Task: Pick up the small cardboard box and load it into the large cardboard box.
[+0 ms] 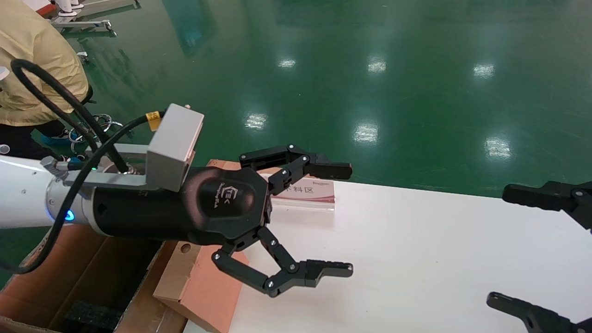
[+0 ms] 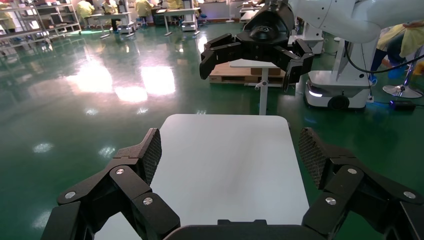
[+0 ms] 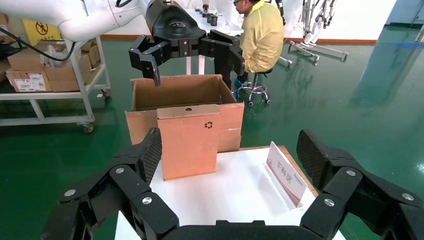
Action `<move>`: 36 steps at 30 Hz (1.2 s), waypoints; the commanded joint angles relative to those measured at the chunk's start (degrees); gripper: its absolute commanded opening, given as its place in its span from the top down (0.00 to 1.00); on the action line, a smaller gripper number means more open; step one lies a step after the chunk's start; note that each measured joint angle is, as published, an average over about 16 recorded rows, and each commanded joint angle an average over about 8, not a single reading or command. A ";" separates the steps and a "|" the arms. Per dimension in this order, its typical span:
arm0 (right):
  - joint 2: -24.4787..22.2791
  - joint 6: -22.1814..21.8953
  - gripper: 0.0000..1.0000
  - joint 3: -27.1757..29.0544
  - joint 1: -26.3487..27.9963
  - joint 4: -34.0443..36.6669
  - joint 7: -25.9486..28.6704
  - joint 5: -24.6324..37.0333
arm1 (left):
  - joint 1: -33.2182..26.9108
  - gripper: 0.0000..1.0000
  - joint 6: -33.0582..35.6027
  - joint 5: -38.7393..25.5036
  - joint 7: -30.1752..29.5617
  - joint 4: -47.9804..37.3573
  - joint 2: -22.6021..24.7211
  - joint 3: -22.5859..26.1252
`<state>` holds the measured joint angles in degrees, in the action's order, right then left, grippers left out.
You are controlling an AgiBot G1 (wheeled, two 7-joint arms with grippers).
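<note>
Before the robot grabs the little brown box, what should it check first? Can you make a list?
1. Left gripper open wide: ok.
2. Left gripper around the flat, slim brown small cardboard box: not ok, it hovers above, touching nothing.
3. Small cardboard box standing upright at the white table edge: ok.
4. Deep brown corrugated large cardboard box open on top: ok.
5. Room left inside the large cardboard box: cannot tell.
6. Right gripper open, off to the side above the table: ok.

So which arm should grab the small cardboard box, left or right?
Probably left. The left gripper hovers open right beside the small cardboard box, which stands at the table edge; the right gripper is across the table.
</note>
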<state>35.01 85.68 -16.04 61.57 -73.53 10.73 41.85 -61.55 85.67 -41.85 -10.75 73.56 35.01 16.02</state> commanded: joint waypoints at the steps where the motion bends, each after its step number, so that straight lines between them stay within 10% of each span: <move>1: 0.00 0.00 0.00 0.00 0.00 0.00 0.00 0.00 | 0.00 0.00 0.00 0.00 0.00 0.00 0.00 0.00; 22: 0.00 0.01 0.00 -0.03 0.02 0.04 -0.03 -0.01 | 0.80 0.00 -2.44 -1.72 -2.95 -0.03 -1.58 0.59; 36: -0.02 0.00 0.00 -0.10 0.05 0.06 -0.06 -0.05 | -4.78 0.00 -10.88 -16.11 -33.55 3.92 -8.18 8.69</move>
<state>34.99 85.68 -16.13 61.61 -73.47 10.67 41.79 -67.25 76.26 -58.19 -43.92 77.17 27.60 24.77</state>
